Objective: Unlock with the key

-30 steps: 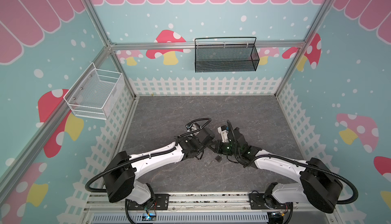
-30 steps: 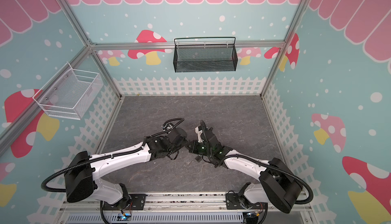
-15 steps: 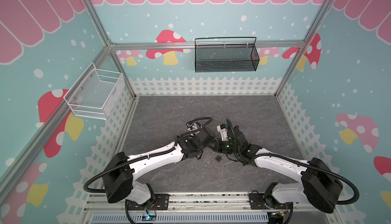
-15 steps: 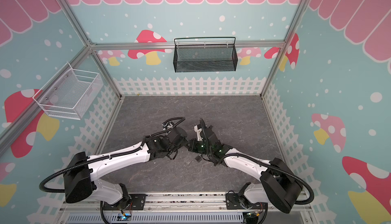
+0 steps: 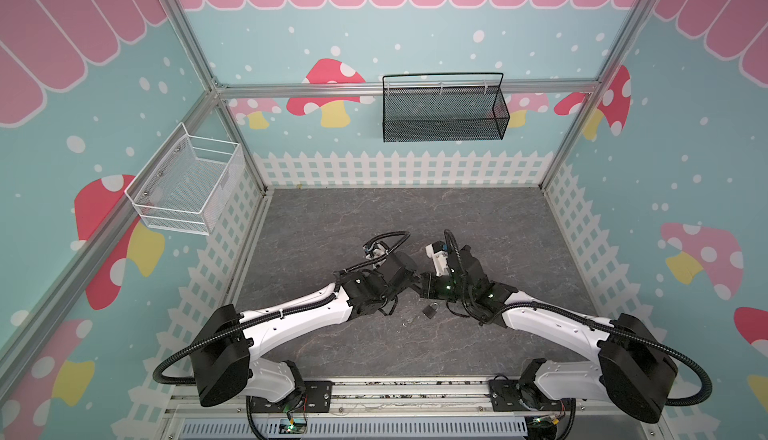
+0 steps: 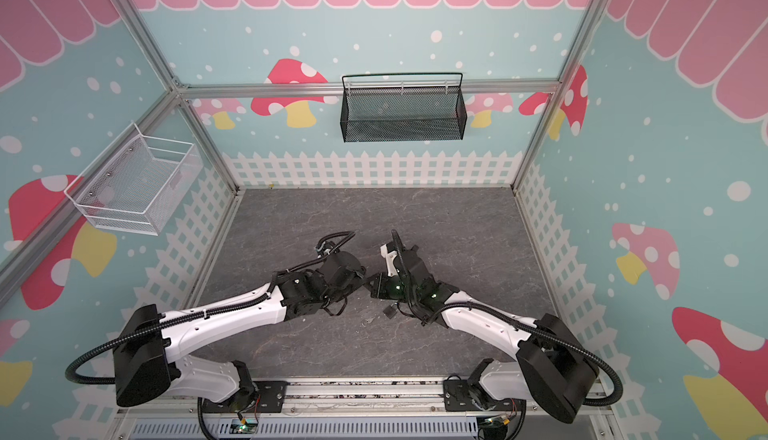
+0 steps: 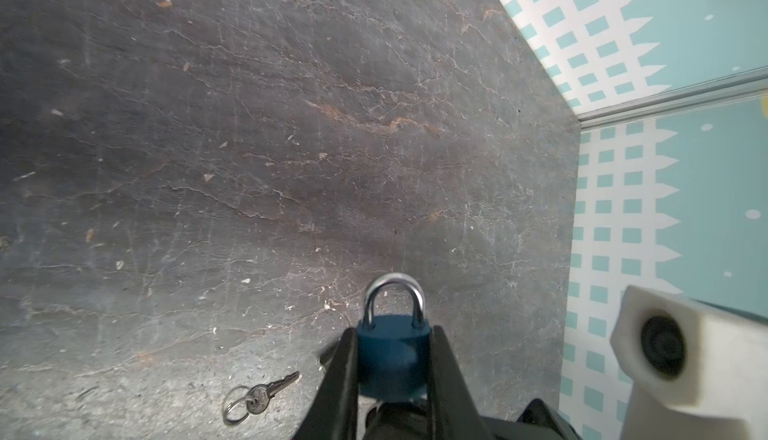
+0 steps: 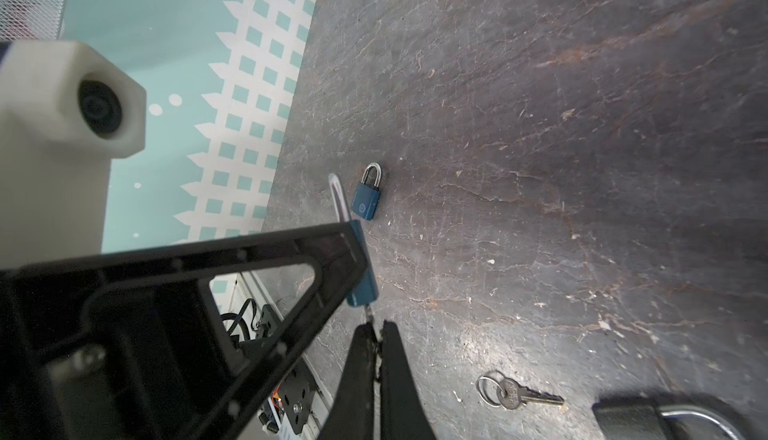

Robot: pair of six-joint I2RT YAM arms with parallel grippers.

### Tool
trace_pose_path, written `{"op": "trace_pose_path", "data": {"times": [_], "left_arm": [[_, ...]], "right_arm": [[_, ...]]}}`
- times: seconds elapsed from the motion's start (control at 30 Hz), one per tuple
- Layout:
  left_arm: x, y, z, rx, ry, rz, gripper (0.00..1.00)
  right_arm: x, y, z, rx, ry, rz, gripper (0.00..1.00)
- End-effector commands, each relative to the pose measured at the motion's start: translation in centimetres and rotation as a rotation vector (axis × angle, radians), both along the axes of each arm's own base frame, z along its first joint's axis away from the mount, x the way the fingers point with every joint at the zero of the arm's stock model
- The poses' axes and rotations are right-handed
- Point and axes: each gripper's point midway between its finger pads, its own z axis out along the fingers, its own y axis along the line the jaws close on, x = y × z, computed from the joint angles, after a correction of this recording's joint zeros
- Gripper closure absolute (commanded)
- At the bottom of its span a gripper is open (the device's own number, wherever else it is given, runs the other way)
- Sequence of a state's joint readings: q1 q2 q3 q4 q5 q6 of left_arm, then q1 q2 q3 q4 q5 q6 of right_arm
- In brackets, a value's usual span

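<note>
Left gripper [image 7: 392,334] clamps the blue padlock [image 7: 392,348]; right gripper [image 8: 376,332] pinches the key [image 8: 368,314], seemingly inserted; shackle [image 7: 394,290] closed, so turning remains

Matt blue casing, bright steel, rough slate-look floor

Your padlock [image 7: 392,359] shows a matt blue body under a polished metal shackle [image 7: 395,288]; the key [image 8: 368,314] in its base is bare, dull metal. The fingers [image 7: 340,388] on it look like matt black plastic, the floor [image 7: 249,126] is veined and rough, and the basket [image 5: 442,109] at twelve o'clock is black metal mesh.
</note>
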State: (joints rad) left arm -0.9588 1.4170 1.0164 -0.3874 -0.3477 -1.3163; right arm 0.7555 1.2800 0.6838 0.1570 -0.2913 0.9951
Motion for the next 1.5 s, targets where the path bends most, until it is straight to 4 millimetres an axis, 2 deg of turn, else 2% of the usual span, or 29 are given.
{"op": "trace_pose_path", "data": {"times": [0.0, 0.07, 0.23, 0.33, 0.4, 0.5, 0.67, 0.97, 1.47], "left_arm": [[-3.6, -2.3, -1.3, 0.004, 0.116, -0.145, 1.0], [-4.1, -2.2, -1.9, 0.028, 0.135, -0.166, 1.0], [-5.5, -3.2, -1.5, 0.038, 0.14, -0.223, 1.0], [-6.2, -4.8, -0.9, -0.041, 0.137, -0.252, 1.0], [-6.5, -5.1, -1.1, -0.02, 0.152, -0.265, 1.0], [-6.6, -4.3, -1.4, -0.005, 0.161, -0.244, 1.0], [-6.0, -2.8, -0.1, -0.014, 0.1, -0.186, 1.0], [-4.5, -1.5, 1.3, -0.096, 0.022, -0.09, 1.0], [-3.6, 0.0, 3.6, -0.244, -0.071, -0.062, 1.0]], "right_arm": [[2.5, 0.5, 7.5, 0.134, -0.246, -0.051, 1.0], [2.7, 0.0, 8.0, 0.123, -0.263, -0.067, 1.0], [2.9, -0.3, 9.4, 0.133, -0.308, -0.074, 1.0], [3.2, -0.5, 9.7, 0.125, -0.324, -0.087, 1.0], [3.3, -0.5, 10.2, 0.125, -0.341, -0.084, 1.0], [3.3, -0.6, 10.9, 0.134, -0.359, -0.086, 1.0], [2.6, -0.8, 11.3, 0.216, -0.313, -0.072, 1.0], [0.2, 1.5, 12.3, 0.357, -0.266, 0.122, 1.0], [-2.0, 2.0, 12.7, 0.522, -0.145, 0.278, 1.0]]}}
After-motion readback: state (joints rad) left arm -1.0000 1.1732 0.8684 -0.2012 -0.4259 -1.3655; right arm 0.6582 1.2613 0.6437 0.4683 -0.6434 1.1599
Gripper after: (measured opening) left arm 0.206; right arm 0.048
